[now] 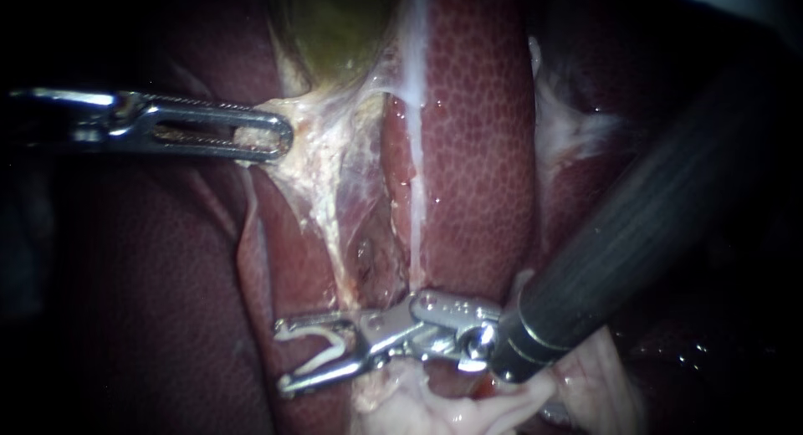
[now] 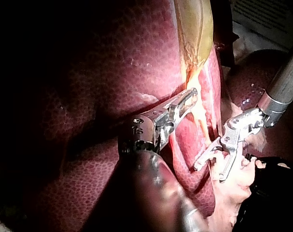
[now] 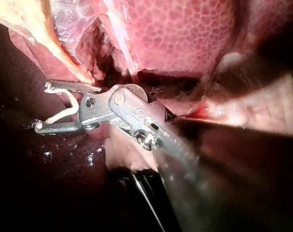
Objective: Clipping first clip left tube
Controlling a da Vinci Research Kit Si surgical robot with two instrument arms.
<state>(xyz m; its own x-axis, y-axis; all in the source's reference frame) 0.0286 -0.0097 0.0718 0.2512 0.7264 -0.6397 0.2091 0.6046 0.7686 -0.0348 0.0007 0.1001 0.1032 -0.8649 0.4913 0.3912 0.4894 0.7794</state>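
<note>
Left instrument: jaws closed on pale tissue just below the gallbladder, holding it stretched. Right instrument: jaws spread wide, carrying a white clip between them. The left tube, a pale strand lying over the liver, ends just beside the upper jaw, not between the jaws. It looks soft, wet and thin, and likely to tear. The clip is best set squarely across a free stretch of it and closed gently.
</note>
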